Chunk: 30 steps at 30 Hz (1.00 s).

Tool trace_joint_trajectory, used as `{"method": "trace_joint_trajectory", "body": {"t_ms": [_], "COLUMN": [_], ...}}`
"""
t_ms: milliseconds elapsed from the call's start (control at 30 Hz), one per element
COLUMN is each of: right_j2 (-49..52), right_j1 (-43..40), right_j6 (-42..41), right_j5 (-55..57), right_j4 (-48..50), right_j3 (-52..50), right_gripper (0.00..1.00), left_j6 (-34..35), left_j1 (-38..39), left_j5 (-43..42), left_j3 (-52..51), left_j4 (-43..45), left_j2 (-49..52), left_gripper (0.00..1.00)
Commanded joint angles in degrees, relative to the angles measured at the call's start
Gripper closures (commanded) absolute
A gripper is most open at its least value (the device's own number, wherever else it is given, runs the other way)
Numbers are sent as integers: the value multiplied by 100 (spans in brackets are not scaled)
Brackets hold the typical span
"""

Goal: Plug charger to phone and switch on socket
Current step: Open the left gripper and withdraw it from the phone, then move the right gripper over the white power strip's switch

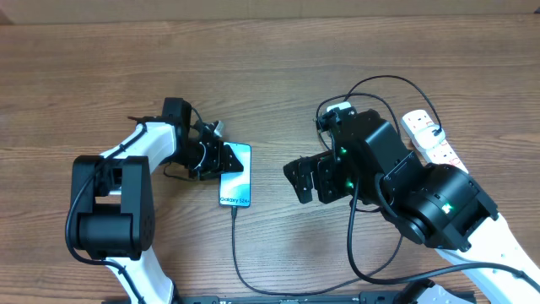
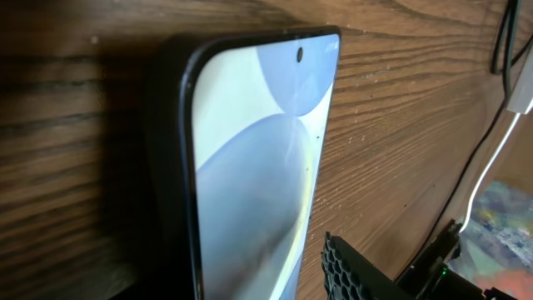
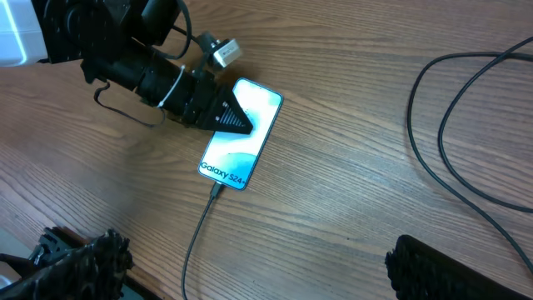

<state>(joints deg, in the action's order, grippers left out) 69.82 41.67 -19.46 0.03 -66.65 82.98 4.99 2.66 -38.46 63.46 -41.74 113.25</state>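
Observation:
The phone (image 1: 239, 181) lies flat on the wood table, its teal screen facing up. My left gripper (image 1: 226, 160) reaches in from the left and is part open over the phone's upper half. In the left wrist view the phone (image 2: 258, 150) fills the space between the jaws, and one honeycomb finger (image 2: 354, 271) sits close beside its right edge. The charger (image 1: 234, 245) is a thin black cable whose plug tip (image 3: 216, 192) sits in the phone's bottom edge. The white socket (image 1: 430, 135) lies at the far right. My right gripper (image 1: 308, 179) hovers right of the phone, open and holding nothing.
A black cable loop (image 1: 384, 83) arcs behind the right arm toward the socket and also shows in the right wrist view (image 3: 433, 142). The charger cable curves right and back under the right arm. The bulky right arm (image 1: 422, 198) covers the right side.

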Motion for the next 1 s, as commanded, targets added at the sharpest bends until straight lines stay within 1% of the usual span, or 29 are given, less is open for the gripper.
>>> {"method": "trace_joint_trajectory", "body": {"t_ms": [0,567,600,633,667,767,800,833,867,900,933,967], "right_j2": [7,7,9,9,15,114,201,317,435,634,756,977], "right_j1": [-7,-7,-7,-7,-7,-7,-7,-7,-7,-7,-7,-7], "right_j6": [-24,-22,-24,-24,-24,-70,-192,-369,-503,-660,-737,-837], "right_j5": [35,35,35,35,35,33,33,35,35,37,37,39], "right_j4": [55,57,57,57,129,654,896,1075,1152,1145,1088,940], "right_j3": [146,146,146,146,144,138,138,138,138,136,136,136], "right_gripper": [0,0,0,0,0,0,0,0,8,23,36,57], "left_j6": [146,90,52,-13,-37,-26,-22,-22,-4,42,105,177], "left_j1": [-107,-107,-107,-109,-109,-109,-109,-103,-98,-96,-96,-96], "left_j5": [3187,3314,3314,3311,3311,3217,2992,2734,2479,2306,2194,2188], "left_j3": [-444,-22,-17,4,94,470,660,800,914,960,962,962], "left_j4": [0,-326,-334,-369,-490,-872,-1001,-1084,-1134,-1134,-1102,-1086], "left_j2": [721,721,721,721,717,664,605,520,361,157,-85,-382], "left_gripper": [51,50,48,43,27,18,6,0,0,0,0,0]}}
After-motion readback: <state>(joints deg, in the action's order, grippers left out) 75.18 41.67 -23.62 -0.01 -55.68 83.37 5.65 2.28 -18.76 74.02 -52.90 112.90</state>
